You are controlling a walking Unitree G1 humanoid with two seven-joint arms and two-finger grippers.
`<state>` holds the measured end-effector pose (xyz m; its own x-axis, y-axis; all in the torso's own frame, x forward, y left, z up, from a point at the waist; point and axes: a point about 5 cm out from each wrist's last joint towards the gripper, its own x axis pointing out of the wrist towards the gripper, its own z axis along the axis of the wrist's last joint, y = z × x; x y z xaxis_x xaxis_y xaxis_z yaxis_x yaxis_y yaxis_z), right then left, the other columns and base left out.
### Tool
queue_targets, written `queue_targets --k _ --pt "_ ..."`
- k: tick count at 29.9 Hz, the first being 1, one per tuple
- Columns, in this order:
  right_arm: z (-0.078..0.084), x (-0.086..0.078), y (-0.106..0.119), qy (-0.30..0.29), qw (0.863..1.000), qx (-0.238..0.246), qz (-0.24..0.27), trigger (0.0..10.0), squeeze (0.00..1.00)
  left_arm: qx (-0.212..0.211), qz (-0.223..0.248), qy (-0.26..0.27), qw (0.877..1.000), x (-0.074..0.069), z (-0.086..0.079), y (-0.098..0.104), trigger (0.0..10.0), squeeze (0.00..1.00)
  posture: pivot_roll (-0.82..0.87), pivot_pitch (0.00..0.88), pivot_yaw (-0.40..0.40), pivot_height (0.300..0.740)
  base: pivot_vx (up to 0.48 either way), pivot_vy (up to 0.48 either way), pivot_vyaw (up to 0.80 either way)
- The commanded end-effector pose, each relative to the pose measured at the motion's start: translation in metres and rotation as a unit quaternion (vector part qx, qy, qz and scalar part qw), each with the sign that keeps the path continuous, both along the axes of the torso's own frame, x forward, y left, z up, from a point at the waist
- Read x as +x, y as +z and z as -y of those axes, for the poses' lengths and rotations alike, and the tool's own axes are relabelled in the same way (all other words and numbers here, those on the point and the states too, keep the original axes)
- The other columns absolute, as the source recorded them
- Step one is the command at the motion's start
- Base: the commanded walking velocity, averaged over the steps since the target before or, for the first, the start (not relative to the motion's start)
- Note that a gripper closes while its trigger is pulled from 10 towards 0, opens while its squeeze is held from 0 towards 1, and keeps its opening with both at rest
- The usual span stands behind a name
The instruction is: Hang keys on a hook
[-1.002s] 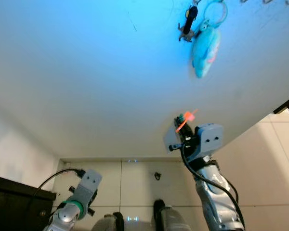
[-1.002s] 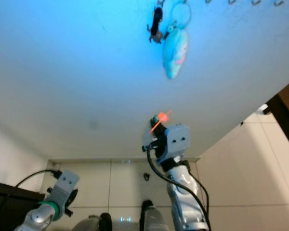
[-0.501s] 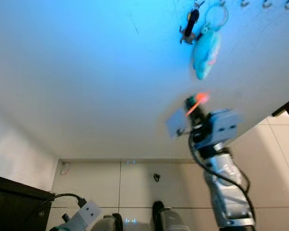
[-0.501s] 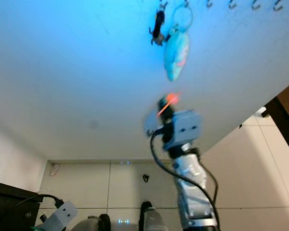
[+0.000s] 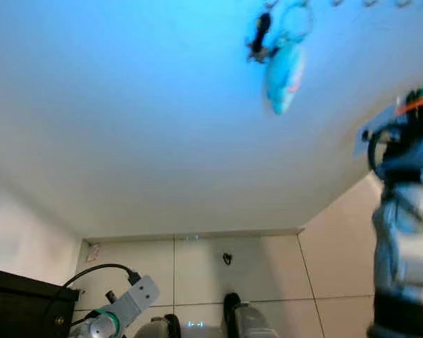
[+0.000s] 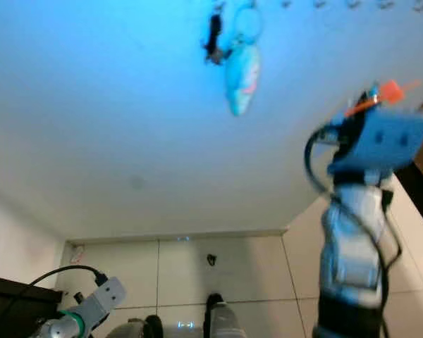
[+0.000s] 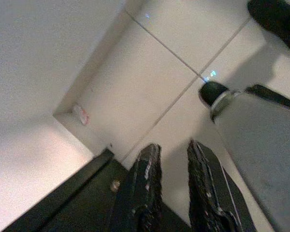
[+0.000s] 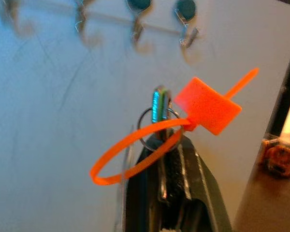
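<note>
My right gripper [image 8: 162, 145] is shut on a silver key [image 8: 159, 107] on a ring with an orange tag [image 8: 208, 105] and an orange zip-tie loop. It is raised at the right [image 6: 370, 105], close to the white wall, below a row of small metal hooks [image 8: 137, 34]. The hooks in front of it are bare. To the left of the gripper and higher, a black key fob [image 5: 259, 35] and a blue plush keychain [image 5: 282, 74] hang from hooks. My left arm [image 5: 123, 310] hangs low at the bottom left; its fingers [image 7: 145, 188] stand slightly apart, holding nothing.
A black cabinet [image 5: 21, 296] stands at the lower left beside my left arm. Pale floor tiles [image 5: 225, 274] meet the wall at a baseboard. A dark door frame [image 6: 417, 186] edges the wall on the right, behind my right arm.
My right arm has swung up and to the right with the keys, from under the blue plush to the wall space right of it. The left arm stays low.
</note>
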<state>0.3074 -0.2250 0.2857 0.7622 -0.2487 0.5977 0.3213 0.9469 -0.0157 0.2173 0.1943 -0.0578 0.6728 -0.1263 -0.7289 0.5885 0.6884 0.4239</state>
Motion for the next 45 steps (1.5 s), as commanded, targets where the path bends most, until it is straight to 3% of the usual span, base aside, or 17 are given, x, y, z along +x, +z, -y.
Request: queue_targets --k 1,7,9,12,20,28,30,33,45 --pt "-0.003 0.006 -0.002 0.017 1.0 0.014 -0.015 10.0 0.0 0.003 -0.021 0.001 1.0 -0.012 -0.001 -0.008 10.0 0.0 -0.19 0.183 0.079 0.74 0.0 0.0 0.0" --pt "-0.017 0.019 0.012 0.052 0.998 0.039 -0.009 10.0 0.0 0.003 -0.025 -0.003 1.0 -0.015 0.0 -0.01 10.0 0.0 -0.17 0.185 0.07 0.74 0.0 0.0 0.0" --pt "-0.04 0.03 0.028 0.099 0.994 0.045 -0.004 10.0 0.0 0.004 -0.036 -0.002 0.999 -0.023 0.0 -0.014 10.0 0.0 -0.15 0.187 0.057 0.74 0.0 0.0 0.0" --pt "-0.054 0.033 0.033 0.128 0.991 0.047 -0.003 10.0 0.0 0.004 -0.04 0.005 0.999 -0.026 0.0 -0.016 10.0 0.0 -0.15 0.189 0.051 0.74 0.0 0.0 0.0" --pt "-0.066 0.033 0.049 0.153 0.987 0.042 0.013 10.0 0.0 0.003 -0.036 -0.001 0.999 -0.022 0.006 -0.015 10.0 0.0 -0.16 0.189 0.052 0.74 0.0 0.0 0.0" --pt "-0.049 0.036 0.057 0.1 0.988 0.12 0.016 10.0 0.0 0.003 -0.032 -0.003 0.999 -0.027 0.001 -0.016 10.0 0.0 -0.16 0.193 0.05 0.74 0.0 0.0 0.0" --pt "-0.049 0.036 0.057 0.1 0.988 0.12 0.016 10.0 0.0 0.003 -0.032 -0.003 0.999 -0.027 0.001 -0.016 10.0 0.0 -0.16 0.193 0.05 0.74 0.0 0.0 0.0" --pt "-0.039 0.029 0.065 0.078 0.985 0.152 0.032 10.0 0.0 0.006 -0.036 -0.001 0.999 -0.03 -0.001 -0.017 10.0 0.0 -0.16 0.196 0.051 0.74 0.0 0.0 0.0" --pt "-0.043 0.037 0.057 0.088 0.988 0.122 -0.016 10.0 0.0 0.008 -0.035 -0.007 0.999 -0.027 0.001 -0.016 10.0 0.0 -0.16 0.197 0.052 0.74 0.0 0.0 0.0"
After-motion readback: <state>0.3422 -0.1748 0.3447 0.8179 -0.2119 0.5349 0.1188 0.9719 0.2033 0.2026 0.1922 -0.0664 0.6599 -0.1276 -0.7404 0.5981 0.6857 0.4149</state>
